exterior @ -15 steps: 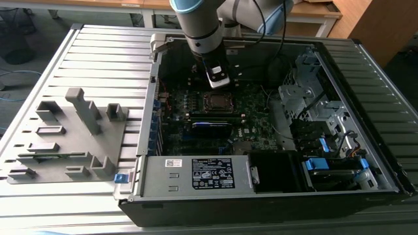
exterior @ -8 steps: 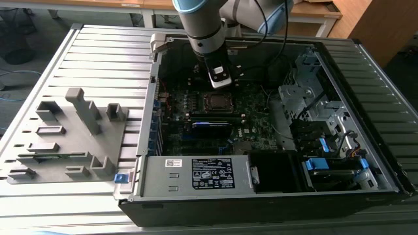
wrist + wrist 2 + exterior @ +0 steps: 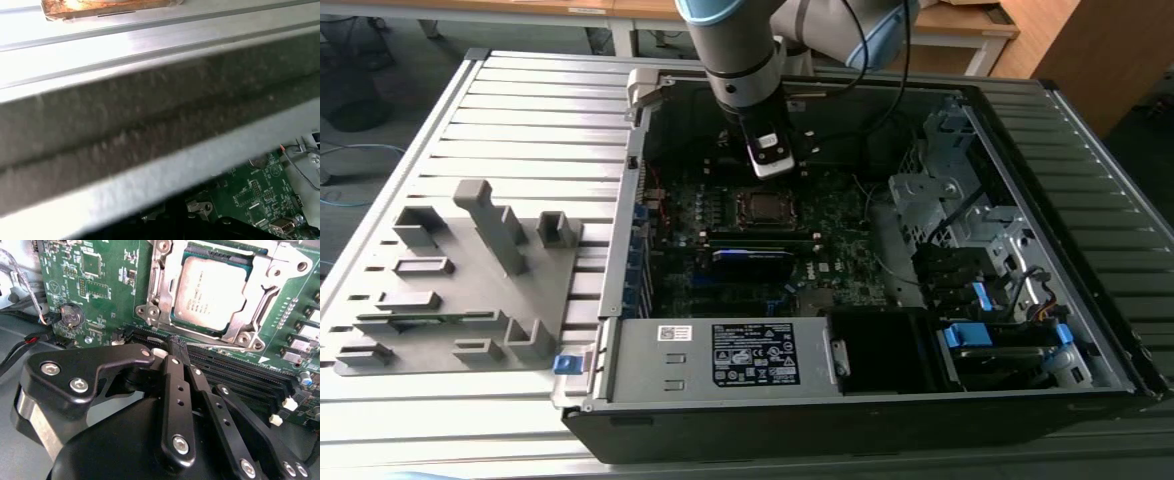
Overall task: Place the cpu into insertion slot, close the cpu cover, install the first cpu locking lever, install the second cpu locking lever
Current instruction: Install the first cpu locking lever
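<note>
Exterior view: arm reaches down into the open PC case (image 3: 1067,300), gripper (image 3: 770,160) hanging just over the far part of the motherboard (image 3: 841,255). Insertion slot (image 3: 762,206) sits right below and slightly nearer than the tool. Grey parts fixture (image 3: 454,290) lies well off on the exterior view's left, outside the case. Finger state not readable from here.

Second wrist view: cpu (image 3: 210,292) is already seated in the insertion slot (image 3: 180,320), silver top facing up and level with the rim. The cpu cover (image 3: 270,295) frame lies down around it, window over the chip, so cover looks closed. Gripper (image 3: 178,346) has its fingers (image 3: 177,390) pressed together, holding nothing, tips just above the black memory slots (image 3: 250,372) beside the socket edge. Coin cell (image 3: 71,316) well apart on the board.

First wrist view: mostly the case wall (image 3: 150,135), blurred; a strip of motherboard (image 3: 255,195) at the edge. Nothing useful for the socket.

Judgement: placement and cover done, lever work is the step in hand. I can't tell from these frames whether either lever is latched. To do it well: keep fingers closed as a pusher, contact the lever bar only, press down then sideways under its hook, stay off the memory slots and the chip top, move slowly, watch the cover doesn't lift.
</note>
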{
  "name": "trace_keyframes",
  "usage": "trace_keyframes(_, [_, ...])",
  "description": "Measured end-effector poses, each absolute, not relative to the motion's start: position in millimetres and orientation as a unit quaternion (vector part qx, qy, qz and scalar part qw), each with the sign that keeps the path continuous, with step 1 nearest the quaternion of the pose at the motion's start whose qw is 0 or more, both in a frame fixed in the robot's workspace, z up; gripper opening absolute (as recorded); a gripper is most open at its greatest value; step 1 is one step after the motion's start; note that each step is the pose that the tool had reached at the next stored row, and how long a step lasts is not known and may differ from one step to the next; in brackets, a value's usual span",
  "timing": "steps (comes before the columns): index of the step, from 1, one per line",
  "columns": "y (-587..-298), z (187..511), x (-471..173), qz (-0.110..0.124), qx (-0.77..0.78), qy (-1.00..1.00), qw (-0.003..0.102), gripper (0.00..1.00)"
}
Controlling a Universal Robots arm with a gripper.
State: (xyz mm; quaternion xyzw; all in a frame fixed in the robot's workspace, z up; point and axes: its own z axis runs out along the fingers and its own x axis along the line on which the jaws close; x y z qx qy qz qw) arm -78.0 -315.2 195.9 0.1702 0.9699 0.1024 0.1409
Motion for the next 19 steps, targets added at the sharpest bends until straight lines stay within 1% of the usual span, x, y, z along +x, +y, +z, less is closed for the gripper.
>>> trace_keyframes(19, [-314.1,188.8,-77.7,0.097,0.174,0.970,0.142,0.11])
